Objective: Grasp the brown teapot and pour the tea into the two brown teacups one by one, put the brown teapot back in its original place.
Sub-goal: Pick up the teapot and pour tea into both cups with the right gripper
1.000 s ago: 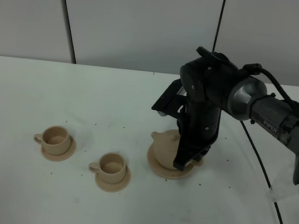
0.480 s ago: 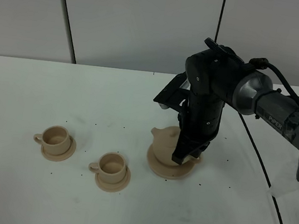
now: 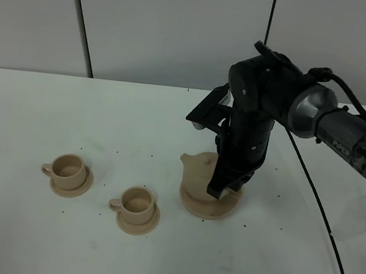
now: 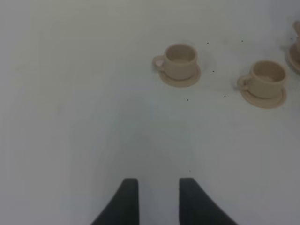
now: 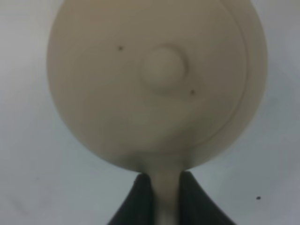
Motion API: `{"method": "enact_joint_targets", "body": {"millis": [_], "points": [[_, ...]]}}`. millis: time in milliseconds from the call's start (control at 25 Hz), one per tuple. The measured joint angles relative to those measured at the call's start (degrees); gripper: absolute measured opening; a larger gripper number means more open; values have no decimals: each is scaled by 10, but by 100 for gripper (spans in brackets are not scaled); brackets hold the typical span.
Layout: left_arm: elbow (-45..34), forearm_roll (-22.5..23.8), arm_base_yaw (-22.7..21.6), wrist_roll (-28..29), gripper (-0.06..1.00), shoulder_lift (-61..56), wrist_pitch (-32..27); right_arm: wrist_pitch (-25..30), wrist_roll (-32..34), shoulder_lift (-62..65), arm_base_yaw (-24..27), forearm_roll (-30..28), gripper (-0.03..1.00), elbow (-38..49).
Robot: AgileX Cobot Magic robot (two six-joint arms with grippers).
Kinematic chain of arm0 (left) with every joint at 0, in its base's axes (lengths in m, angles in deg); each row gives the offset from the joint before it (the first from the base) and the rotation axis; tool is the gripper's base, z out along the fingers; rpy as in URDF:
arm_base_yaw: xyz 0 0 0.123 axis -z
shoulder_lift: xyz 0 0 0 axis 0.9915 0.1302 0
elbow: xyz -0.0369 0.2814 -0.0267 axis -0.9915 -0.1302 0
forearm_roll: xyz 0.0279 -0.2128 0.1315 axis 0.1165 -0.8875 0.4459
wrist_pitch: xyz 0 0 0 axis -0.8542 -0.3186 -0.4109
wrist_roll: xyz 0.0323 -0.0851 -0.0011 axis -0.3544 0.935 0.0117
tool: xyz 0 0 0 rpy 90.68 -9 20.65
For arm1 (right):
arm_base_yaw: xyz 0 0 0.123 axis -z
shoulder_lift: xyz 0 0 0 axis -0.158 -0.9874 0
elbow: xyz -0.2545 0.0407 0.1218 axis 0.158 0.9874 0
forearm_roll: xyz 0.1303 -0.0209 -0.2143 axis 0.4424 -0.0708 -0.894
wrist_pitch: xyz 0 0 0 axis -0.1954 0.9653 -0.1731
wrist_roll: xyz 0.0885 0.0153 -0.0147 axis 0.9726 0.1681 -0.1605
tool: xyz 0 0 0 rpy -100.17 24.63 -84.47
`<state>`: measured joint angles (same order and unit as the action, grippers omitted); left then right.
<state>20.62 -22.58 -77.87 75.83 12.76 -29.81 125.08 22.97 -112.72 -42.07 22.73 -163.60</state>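
While the right claw (image 3: 222,188) keeps its fingers pressed tight on the loop handle of the teapot (image 3: 199,170), the pot is on its way up! A second ago it sat flat on the wide saucer (image 3: 204,210). Now the spout rides higher and the body seems to hang just above that saucer, still directly over it. From the right wrist view the handle is squeezed between the two dark fingers, with the knobbed lid square below. So the grasp looks done and the lift has begun, though no pouring yet. Both cups, the far one (image 3: 70,169) and the near one (image 3: 137,201), wait on their little saucers off to the left on the white counter (image 3: 138,116). The near one is the likelier first stop. Meanwhile the left claw (image 4: 157,202) hovers spread and empty over bare counter.
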Motion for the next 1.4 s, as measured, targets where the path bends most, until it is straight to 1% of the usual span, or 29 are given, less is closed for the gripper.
{"method": "enact_joint_targets", "body": {"millis": [120, 400, 840, 920, 1080, 1160, 1400], "points": [[0, 0, 0, 0, 28, 0, 0, 9, -6, 9, 0, 7, 9, -15], [0, 0, 0, 0, 28, 0, 0, 12, -28, 11, -6, 57, 9, -58], [0, 0, 0, 0, 28, 0, 0, 14, -57, 11, -56, 59, 9, -65], [0, 0, 0, 0, 28, 0, 0, 14, -62, 11, -65, 53, 9, -65], [0, 0, 0, 1, 28, 0, 0, 14, -65, 11, -78, 20, 9, -65], [0, 0, 0, 1, 28, 0, 0, 14, -65, 11, -82, 0, 9, -65], [0, 0, 0, 1, 28, 0, 0, 14, -74, 11, -89, -35, 9, -65]]}}
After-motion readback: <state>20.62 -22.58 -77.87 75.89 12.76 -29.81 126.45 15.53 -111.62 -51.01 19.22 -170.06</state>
